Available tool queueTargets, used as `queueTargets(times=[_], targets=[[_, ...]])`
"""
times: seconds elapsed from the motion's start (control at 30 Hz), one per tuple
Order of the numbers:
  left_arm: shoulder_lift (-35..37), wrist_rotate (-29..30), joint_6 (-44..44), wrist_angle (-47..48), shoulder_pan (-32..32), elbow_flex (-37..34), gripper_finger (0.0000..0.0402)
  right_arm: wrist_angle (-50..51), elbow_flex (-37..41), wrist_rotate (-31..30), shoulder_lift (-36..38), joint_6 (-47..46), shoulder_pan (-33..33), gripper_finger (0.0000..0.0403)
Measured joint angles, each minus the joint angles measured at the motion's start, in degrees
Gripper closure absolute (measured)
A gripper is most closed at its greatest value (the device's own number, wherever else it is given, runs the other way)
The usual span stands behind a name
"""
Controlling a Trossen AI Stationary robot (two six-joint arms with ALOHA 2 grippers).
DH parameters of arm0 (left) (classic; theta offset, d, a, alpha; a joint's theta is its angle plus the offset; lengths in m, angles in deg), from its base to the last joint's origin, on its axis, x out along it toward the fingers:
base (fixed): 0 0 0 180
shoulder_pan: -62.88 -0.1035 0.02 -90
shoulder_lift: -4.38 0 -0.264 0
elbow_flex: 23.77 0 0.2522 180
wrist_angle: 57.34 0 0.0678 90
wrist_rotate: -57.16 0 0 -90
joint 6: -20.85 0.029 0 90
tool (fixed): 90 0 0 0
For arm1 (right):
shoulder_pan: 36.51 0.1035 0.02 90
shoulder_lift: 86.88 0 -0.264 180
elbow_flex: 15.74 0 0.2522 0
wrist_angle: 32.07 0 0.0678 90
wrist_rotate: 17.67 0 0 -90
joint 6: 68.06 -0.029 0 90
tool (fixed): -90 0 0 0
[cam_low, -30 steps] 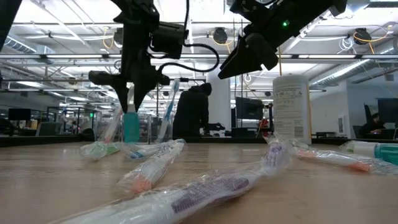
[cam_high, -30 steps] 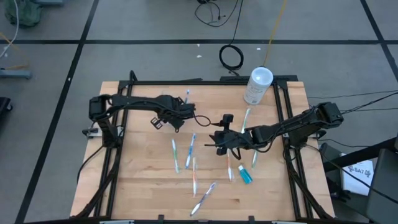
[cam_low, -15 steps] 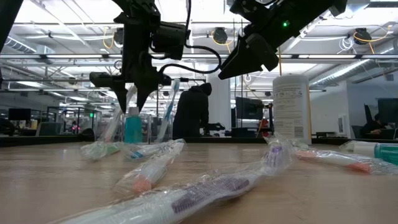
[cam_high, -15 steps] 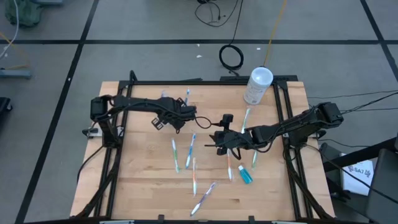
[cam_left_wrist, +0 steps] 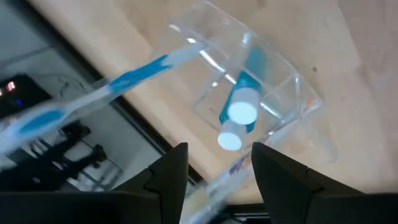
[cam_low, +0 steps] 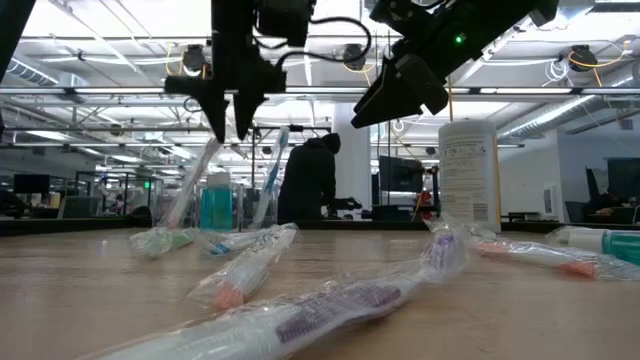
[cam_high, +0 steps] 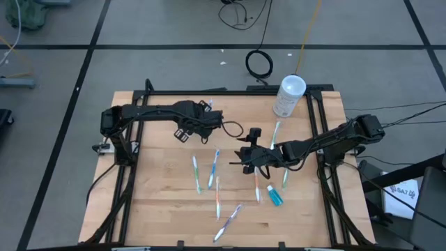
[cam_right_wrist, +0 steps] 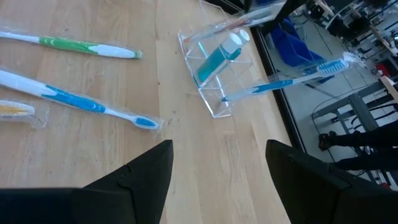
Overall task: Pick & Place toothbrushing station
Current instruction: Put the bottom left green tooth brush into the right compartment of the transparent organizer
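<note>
The toothbrushing station (cam_left_wrist: 249, 106) is a small clear plastic holder. It stands by its base on the wooden table near the far edge (cam_high: 208, 108). It holds two teal toothpaste tubes with white caps (cam_left_wrist: 239, 112) and two toothbrushes that lean out of it. It also shows in the low view (cam_low: 215, 200) and the right wrist view (cam_right_wrist: 214, 68). My left gripper (cam_high: 203, 120) hangs open just above the station (cam_low: 226, 130), touching nothing. My right gripper (cam_high: 239, 156) is open and empty above the table's middle.
Several wrapped toothbrushes (cam_high: 212, 167) lie across the table's middle and near side. A teal toothpaste tube (cam_high: 275, 196) lies near the right. A white canister (cam_high: 288, 95) stands at the far right corner. A person (cam_low: 308, 180) stands in the room behind.
My left gripper has risen from down at the station to above it, and shifted a little toward the far edge. The station has stayed where it stood on the table.
</note>
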Motion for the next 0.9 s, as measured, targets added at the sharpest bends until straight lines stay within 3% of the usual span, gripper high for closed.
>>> queueTargets(times=[0.2,0.53,0.7,0.9], targets=[[1.88,-1.11,-15.31,5.37,-0.45,6.67,0.0218,0.29,0.01,0.00,0.00,-1.38,0.00,0.0154],[13.98,-11.13,-51.81,6.28,-0.76,6.99,0.0218,2.92,0.01,0.01,0.00,-2.97,0.02,0.0154],[19.22,-10.42,-68.42,5.86,2.27,5.08,0.0218,2.88,0.01,0.01,0.00,-4.62,0.02,0.0154],[21.58,-3.04,-83.45,2.53,9.49,-2.11,0.0218,2.74,0.01,0.01,0.00,-4.67,0.02,0.0154]])
